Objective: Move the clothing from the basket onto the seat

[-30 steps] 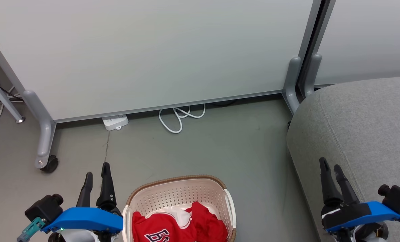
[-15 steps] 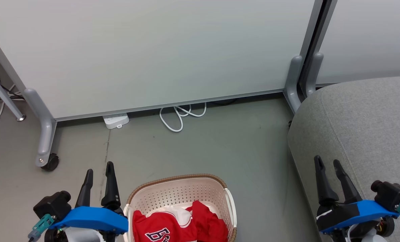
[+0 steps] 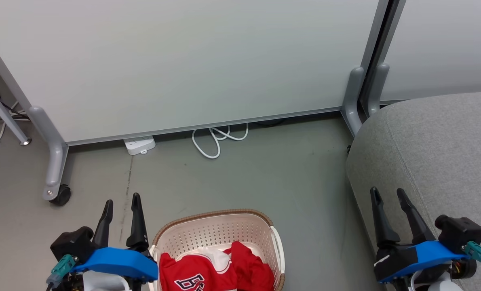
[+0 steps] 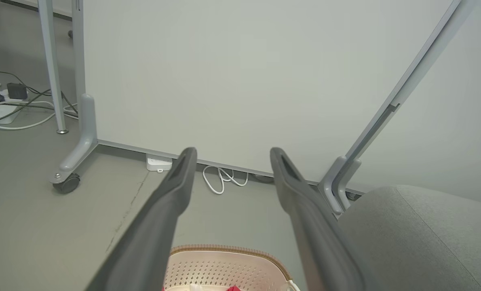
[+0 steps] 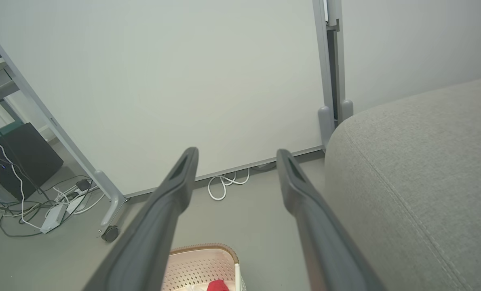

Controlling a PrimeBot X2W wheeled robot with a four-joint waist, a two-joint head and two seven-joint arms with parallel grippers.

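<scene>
The clothing (image 3: 214, 271), red with white trim and a black-and-white number, lies bunched in the cream basket (image 3: 212, 230) with a brown rim, at the bottom middle of the head view. The grey fabric seat (image 3: 438, 153) fills the right side. My left gripper (image 3: 122, 198) hangs open just left of the basket, holding nothing. My right gripper (image 3: 388, 192) is open over the seat's left edge. The left wrist view shows the basket (image 4: 224, 266) below the open left gripper (image 4: 232, 152), with the seat (image 4: 410, 238) to its right. In the right wrist view the basket (image 5: 200, 262) lies under the open right gripper (image 5: 236, 152), beside the seat (image 5: 418, 169).
A white partition panel (image 3: 192, 60) on grey wheeled feet (image 3: 54, 190) stands behind the basket. A white power strip (image 3: 139, 145) and a looped white cable (image 3: 216, 141) lie at its base. More cables and a dark box (image 5: 18, 161) sit at the far left. Grey floor lies between basket and partition.
Both grippers have drifted inward toward the basket, the left to the right and the right to the left, and stayed open. The clothing and the basket have not moved.
</scene>
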